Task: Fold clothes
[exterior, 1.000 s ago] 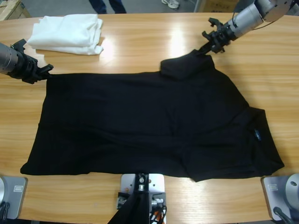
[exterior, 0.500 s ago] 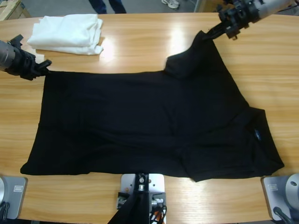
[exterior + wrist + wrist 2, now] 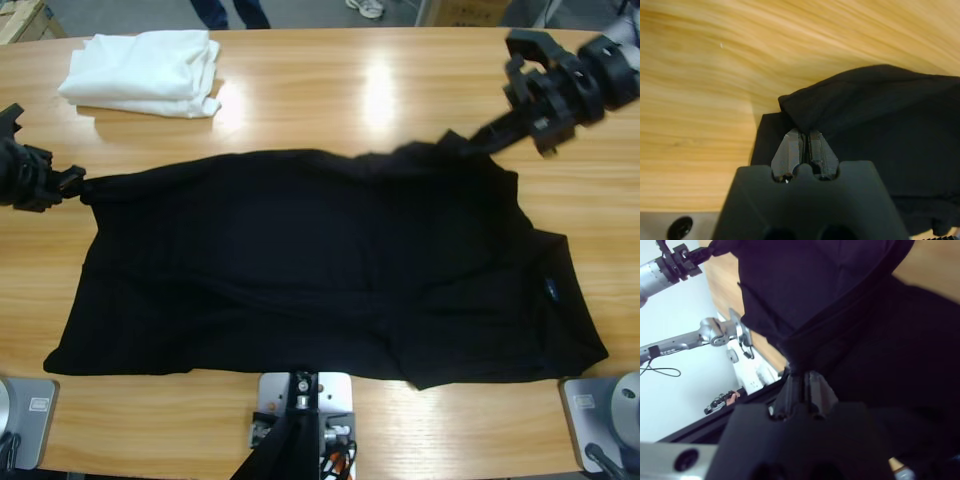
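The black polo shirt (image 3: 320, 270) lies spread across the wooden table (image 3: 330, 80), collar and small blue neck tag (image 3: 550, 287) to the right. My left gripper (image 3: 72, 182) is shut on its far left corner. In the left wrist view the gripper (image 3: 804, 136) pinches a bunched fold of the black cloth (image 3: 880, 120). My right gripper (image 3: 478, 142) is shut on the far right sleeve area, holding it well off the table. In the right wrist view the gripper (image 3: 802, 376) clamps the dark fabric (image 3: 840, 300). The far edge runs slack between both grippers.
A folded white garment pile (image 3: 145, 70) sits at the far left of the table. A person's legs (image 3: 230, 12) and a shoe (image 3: 365, 8) show beyond the far edge. The other arm (image 3: 670, 267) appears in the right wrist view's upper left.
The right gripper rose with the sleeve, then swung toward the near side and to the right. The left gripper shifted left and nearer. The shirt's far edge now runs between them.
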`<move>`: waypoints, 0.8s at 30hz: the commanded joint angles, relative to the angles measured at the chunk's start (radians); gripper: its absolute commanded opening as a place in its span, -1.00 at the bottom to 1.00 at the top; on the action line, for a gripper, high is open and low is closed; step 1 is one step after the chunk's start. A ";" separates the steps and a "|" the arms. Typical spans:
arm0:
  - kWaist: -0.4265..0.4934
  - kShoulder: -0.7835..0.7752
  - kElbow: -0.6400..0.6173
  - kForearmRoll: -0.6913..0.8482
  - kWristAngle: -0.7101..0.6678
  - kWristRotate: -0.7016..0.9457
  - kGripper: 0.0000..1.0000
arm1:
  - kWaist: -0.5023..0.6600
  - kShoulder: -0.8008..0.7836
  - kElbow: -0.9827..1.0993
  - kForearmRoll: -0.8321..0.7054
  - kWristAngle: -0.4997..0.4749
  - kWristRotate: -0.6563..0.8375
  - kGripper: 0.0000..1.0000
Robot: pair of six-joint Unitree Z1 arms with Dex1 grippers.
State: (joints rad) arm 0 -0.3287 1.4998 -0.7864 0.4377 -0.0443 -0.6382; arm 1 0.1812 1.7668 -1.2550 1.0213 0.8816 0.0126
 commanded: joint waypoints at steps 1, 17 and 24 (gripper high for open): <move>-0.074 -0.179 0.095 0.046 -0.031 -0.040 -1.00 | 0.040 -0.165 0.194 0.030 -0.005 0.067 -1.00; -0.112 -0.307 0.213 0.089 -0.074 -0.065 -1.00 | -0.092 -0.250 0.243 0.192 -0.240 0.235 -1.00; -0.118 -0.366 0.199 0.199 -0.167 -0.122 -1.00 | -0.092 -0.288 0.231 0.254 -0.288 0.260 -1.00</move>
State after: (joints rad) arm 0 -0.4369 1.1810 -0.6063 0.5648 -0.1200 -0.7192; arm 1 0.0994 1.5298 -1.0345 1.2148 0.6235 0.2538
